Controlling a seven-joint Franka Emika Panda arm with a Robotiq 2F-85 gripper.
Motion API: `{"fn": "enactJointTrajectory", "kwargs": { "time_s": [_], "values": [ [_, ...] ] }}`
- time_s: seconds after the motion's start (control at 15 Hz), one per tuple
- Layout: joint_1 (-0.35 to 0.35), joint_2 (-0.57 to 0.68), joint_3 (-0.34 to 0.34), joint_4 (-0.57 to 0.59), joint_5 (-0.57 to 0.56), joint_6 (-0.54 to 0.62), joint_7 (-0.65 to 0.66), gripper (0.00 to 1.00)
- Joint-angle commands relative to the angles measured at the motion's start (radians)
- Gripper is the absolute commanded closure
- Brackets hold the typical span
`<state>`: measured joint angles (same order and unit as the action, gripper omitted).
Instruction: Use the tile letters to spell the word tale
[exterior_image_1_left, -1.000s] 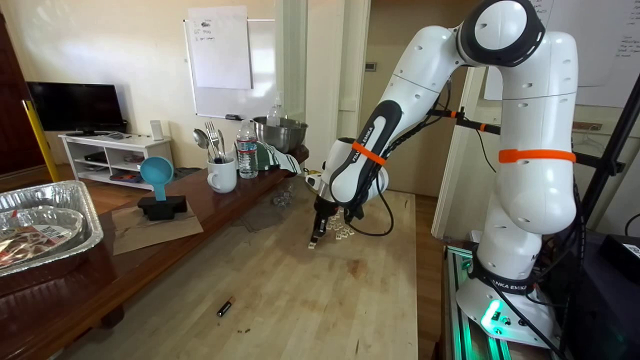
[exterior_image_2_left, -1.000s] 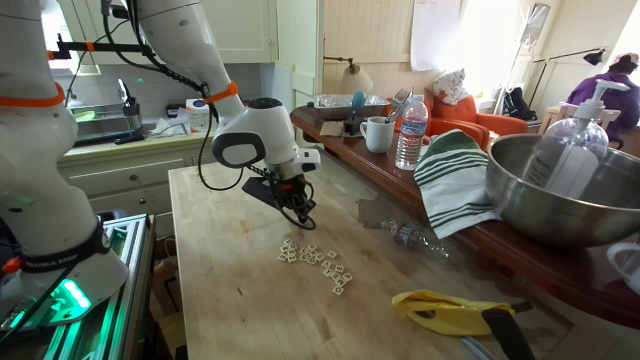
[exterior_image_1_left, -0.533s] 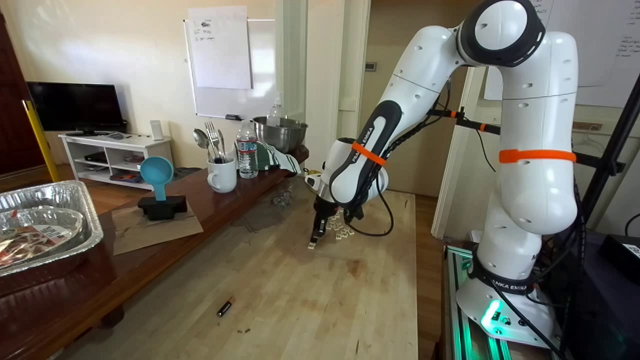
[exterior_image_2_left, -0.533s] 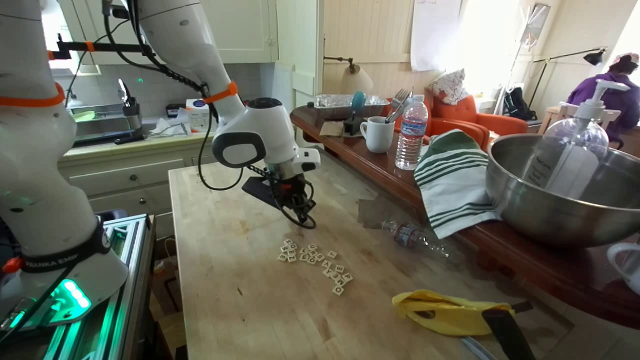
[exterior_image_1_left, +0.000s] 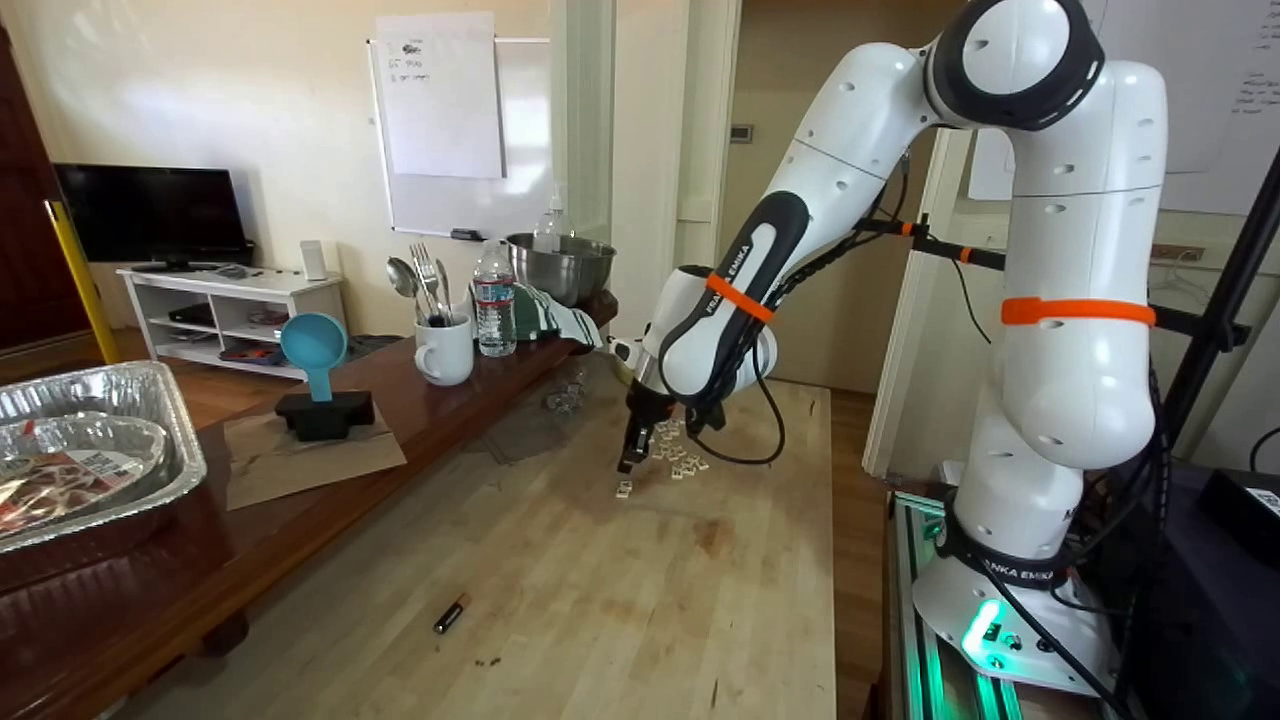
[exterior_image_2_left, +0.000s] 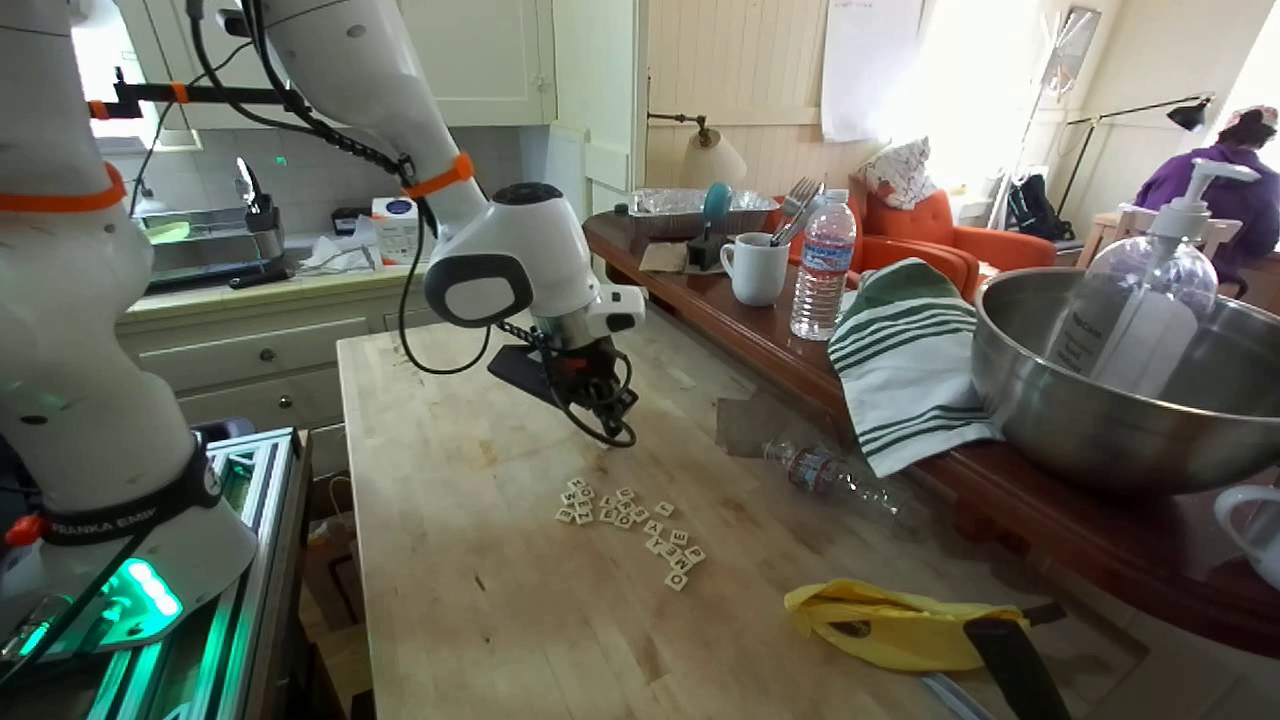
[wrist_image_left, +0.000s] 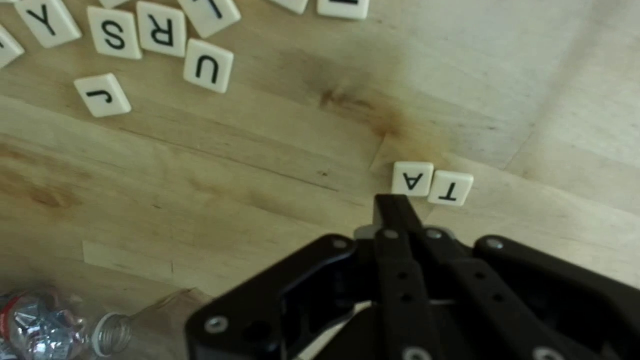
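- Black two-fingered claw (wrist_image_left: 397, 210), pressed together, has risen.
- Wrist view: cream square A tile (wrist_image_left: 412, 178) at nine o'clock of matching T tile (wrist_image_left: 450, 188).
- Word likely half spelled.

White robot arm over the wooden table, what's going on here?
The white jointed robot arm is spelling "tale" from small square cream letter tiles. The T tile and A tile sit side by side on the pale wooden tabletop, last two letters not yet added. Its black pincer hangs nearby, shut and empty.
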<state>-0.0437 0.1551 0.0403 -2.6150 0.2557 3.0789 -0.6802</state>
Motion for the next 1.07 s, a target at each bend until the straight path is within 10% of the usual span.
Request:
{"fn": "enactJointTrajectory", "kwargs": {
  "time_s": [0.0,1.0],
  "values": [
    [0.001,-0.048,-0.005,-0.019,0.004,-0.011,0.013,1.0],
    [-0.041,-0.082,-0.139,-0.104,-0.044,-0.009,-0.056,1.0]
  ]
}}
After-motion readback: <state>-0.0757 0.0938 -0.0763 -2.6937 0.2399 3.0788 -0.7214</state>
